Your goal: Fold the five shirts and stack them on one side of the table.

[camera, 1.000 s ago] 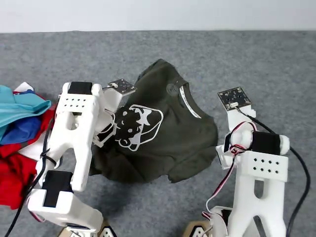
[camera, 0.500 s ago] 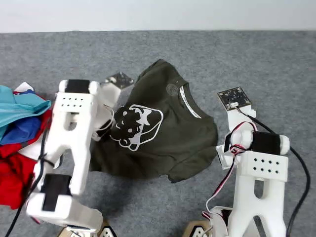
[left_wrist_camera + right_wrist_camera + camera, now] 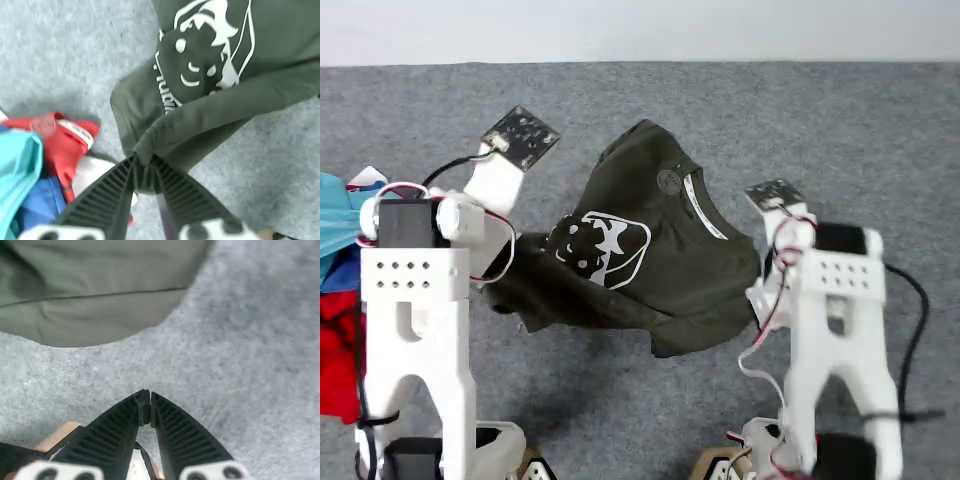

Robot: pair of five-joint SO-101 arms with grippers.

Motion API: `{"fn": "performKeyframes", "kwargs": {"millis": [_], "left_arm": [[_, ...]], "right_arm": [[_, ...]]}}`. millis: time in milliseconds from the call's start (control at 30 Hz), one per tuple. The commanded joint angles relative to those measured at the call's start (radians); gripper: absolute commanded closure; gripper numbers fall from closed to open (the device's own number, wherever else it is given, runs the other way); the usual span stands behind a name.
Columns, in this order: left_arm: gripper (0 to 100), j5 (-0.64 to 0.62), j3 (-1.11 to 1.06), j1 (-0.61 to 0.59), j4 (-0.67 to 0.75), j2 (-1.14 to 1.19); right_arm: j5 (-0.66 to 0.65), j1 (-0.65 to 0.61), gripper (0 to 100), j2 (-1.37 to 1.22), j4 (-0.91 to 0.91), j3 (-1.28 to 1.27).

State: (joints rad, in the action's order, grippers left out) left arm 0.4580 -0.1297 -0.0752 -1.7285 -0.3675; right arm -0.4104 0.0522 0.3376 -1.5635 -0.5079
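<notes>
A dark olive shirt with a white cartoon print lies crumpled in the middle of the grey carpet. My left gripper is shut on a bunched fold of its left edge, and the cloth stretches from the pinch toward the print. My right gripper is shut with nothing in it, over bare carpet just off the shirt's right hem. In the high view the right arm stands at the shirt's right side.
A heap of other shirts, red, blue and teal, lies at the table's left edge, close to my left arm. The red shirt and teal cloth lie beside the pinched fold. Bare carpet stretches behind and right of the olive shirt.
My left arm has risen, lifting the olive shirt's left edge with it. The right arm has shifted slightly to the left.
</notes>
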Motion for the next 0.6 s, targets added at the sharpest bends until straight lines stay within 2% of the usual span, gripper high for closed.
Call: {"fn": "performKeyframes", "kwargs": {"millis": [0, 67, 267, 400, 567], "left_arm": [[100, 0.002, -0.041, -0.066, 0.014, -0.037], [100, 0.002, -0.070, -0.098, 0.021, -0.041], [100, -0.006, -0.111, -0.253, 0.083, -0.041], [100, -0.038, -0.157, -0.350, 0.160, -0.037], [100, -0.040, -0.232, -0.351, 0.199, -0.041]], "right_arm": [[-0.014, -0.076, 98.3, -0.101, -0.012, 0.112], [-0.009, -0.128, 95.9, -0.159, -0.012, 0.146], [-0.006, -0.208, 76.2, -0.315, 0.005, 0.227], [-0.008, -0.209, 77.9, -0.430, 0.051, 0.284], [-0.008, -0.246, 81.2, -0.593, 0.077, 0.397]]}}
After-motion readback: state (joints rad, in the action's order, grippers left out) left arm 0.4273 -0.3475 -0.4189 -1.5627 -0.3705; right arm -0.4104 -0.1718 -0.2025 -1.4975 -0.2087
